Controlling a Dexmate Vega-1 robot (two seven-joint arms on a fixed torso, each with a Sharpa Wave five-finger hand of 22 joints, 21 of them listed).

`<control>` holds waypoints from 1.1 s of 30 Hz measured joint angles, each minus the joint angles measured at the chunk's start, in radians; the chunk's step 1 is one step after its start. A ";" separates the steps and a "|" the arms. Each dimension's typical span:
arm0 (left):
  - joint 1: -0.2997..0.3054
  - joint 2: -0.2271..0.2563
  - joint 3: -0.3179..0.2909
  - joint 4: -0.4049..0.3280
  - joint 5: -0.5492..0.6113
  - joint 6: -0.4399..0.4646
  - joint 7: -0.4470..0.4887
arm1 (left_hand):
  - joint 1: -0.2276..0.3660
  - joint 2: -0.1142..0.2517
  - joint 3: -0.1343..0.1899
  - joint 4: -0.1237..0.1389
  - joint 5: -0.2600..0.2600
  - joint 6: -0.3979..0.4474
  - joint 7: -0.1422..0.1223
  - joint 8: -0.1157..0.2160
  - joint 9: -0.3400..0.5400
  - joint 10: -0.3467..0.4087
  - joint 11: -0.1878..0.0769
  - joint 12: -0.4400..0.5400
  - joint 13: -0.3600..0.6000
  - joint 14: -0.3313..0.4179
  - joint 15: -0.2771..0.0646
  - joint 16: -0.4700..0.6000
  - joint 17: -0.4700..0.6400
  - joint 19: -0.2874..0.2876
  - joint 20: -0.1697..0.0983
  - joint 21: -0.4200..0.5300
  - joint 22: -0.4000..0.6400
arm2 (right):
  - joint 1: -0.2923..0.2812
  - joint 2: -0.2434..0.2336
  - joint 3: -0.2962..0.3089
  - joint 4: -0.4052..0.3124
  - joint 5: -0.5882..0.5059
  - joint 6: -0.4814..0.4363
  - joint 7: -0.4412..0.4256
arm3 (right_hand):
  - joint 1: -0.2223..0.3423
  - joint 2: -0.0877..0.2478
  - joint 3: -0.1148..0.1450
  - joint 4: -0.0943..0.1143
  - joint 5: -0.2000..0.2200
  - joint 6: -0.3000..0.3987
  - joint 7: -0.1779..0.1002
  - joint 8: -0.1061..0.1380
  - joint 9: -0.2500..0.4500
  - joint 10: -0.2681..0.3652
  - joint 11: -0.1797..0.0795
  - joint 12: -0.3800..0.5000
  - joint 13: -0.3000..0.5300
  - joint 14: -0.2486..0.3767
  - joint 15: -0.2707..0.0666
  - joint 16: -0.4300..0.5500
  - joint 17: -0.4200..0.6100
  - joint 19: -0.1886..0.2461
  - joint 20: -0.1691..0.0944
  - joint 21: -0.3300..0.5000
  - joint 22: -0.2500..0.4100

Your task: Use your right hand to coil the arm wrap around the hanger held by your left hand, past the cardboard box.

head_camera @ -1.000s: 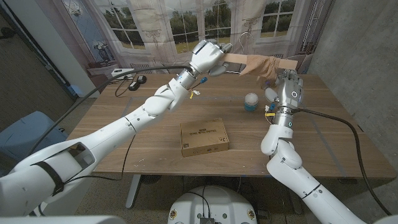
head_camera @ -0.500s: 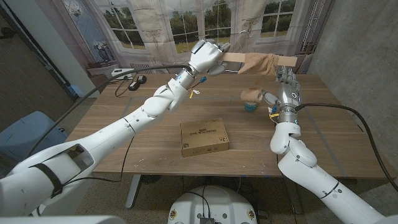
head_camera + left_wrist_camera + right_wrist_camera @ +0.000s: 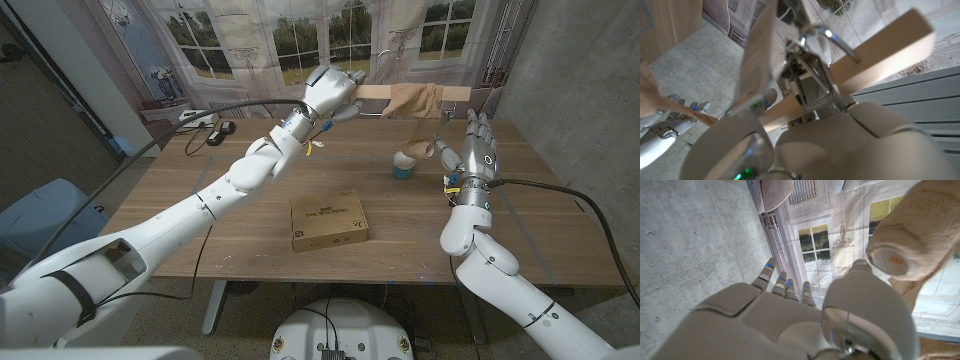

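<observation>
1. The left robot hand [image 3: 332, 95] is raised above the far side of the worktop [image 3: 250, 200], beyond the cardboard box [image 3: 328, 221], and grasps one end of the wooden hanger [image 3: 375, 92].
2. In the left wrist view the hanger [image 3: 875, 47] shows as a pale wooden bar crossing the robot hand [image 3: 805, 145], with its metal hook beside the fingers.
3. The hanger runs level from the left robot hand toward the right side, past the cardboard box.
4. The arm wrap [image 3: 410, 101], a tan elastic band, is coiled around the hanger's bar, well apart from the left robot hand.
5. A strip of the wrap hangs from the hanger down to its roll [image 3: 413, 152].
6. The right robot hand [image 3: 478, 152] stands upright beyond the cardboard box to the right, fingers pointing up; the roll sits against its thumb side.
7. In the right wrist view the roll [image 3: 905, 240] lies next to the thumb of the right robot hand [image 3: 790, 325]; it is not pinched.
8. A blue and white round object [image 3: 402, 169] stands on the worktop below the roll.
</observation>
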 measured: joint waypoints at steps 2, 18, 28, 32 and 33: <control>0.010 0.005 -0.009 -0.026 -0.006 0.006 -0.034 | 0.000 0.000 0.000 0.000 0.000 0.000 0.000 0.000 0.000 0.000 0.000 0.000 0.000 0.000 0.000 0.000 0.001 0.000 0.000 0.000 0.000 | -0.008 0.011 0.012 0.013 0.000 0.052 -0.064 | 0.015 0.015 0.019 -0.012 -0.028 0.051 -0.004 0.002 0.000 0.046 -0.006 0.008 -0.001 0.046 -0.009 0.011 -0.015 0.039 -0.008 -0.004 0.000; 0.061 0.036 -0.067 -0.170 -0.095 0.034 -0.411 | 0.003 0.003 -0.007 0.002 -0.008 -0.002 -0.002 0.000 0.004 -0.006 -0.002 0.000 0.000 0.000 0.000 0.000 0.002 0.000 0.000 0.000 -0.005 | -0.072 0.381 0.376 0.128 -0.334 0.529 -0.247 | -0.077 0.085 0.118 0.021 -0.118 0.300 -0.068 0.011 -0.002 0.278 -0.100 0.030 -0.006 0.229 -0.101 0.044 -0.066 0.219 -0.077 -0.019 0.002; 0.075 0.046 -0.084 -0.224 -0.128 0.035 -0.565 | 0.003 0.003 -0.007 0.002 -0.008 0.002 0.002 0.000 0.002 -0.006 -0.002 0.000 0.000 0.000 0.000 0.000 -0.001 0.000 0.000 0.000 -0.005 | -0.106 0.451 0.446 0.061 -0.434 0.650 -0.267 | -0.182 0.042 0.078 0.066 -0.118 0.299 -0.100 -0.009 -0.002 0.282 -0.123 0.011 -0.007 0.248 -0.100 0.044 -0.082 0.242 -0.069 -0.035 0.002; 0.081 0.049 -0.092 -0.249 -0.146 0.035 -0.629 | 0.003 0.003 -0.007 0.002 -0.008 0.002 0.002 0.000 0.002 -0.006 -0.002 0.000 0.000 -0.001 0.000 0.000 0.000 0.000 0.000 0.000 -0.005 | -0.118 0.450 0.459 0.032 -0.453 0.662 -0.270 | -0.204 0.036 0.070 0.074 -0.118 0.299 -0.100 -0.014 -0.002 0.292 -0.132 0.011 -0.007 0.259 -0.100 0.044 -0.085 0.248 -0.063 -0.035 0.002; 0.082 0.050 -0.094 -0.252 -0.149 0.035 -0.635 | 0.003 0.003 -0.007 0.002 -0.008 0.002 0.002 0.000 0.002 -0.006 -0.002 0.000 0.000 0.000 0.000 0.000 0.001 0.000 0.000 0.000 -0.005 | -0.119 0.450 0.460 0.029 -0.455 0.664 -0.270 | -0.216 0.034 0.066 0.077 -0.118 0.303 -0.104 -0.014 -0.002 0.300 -0.131 0.011 -0.007 0.268 -0.101 0.044 -0.087 0.252 -0.058 -0.035 0.002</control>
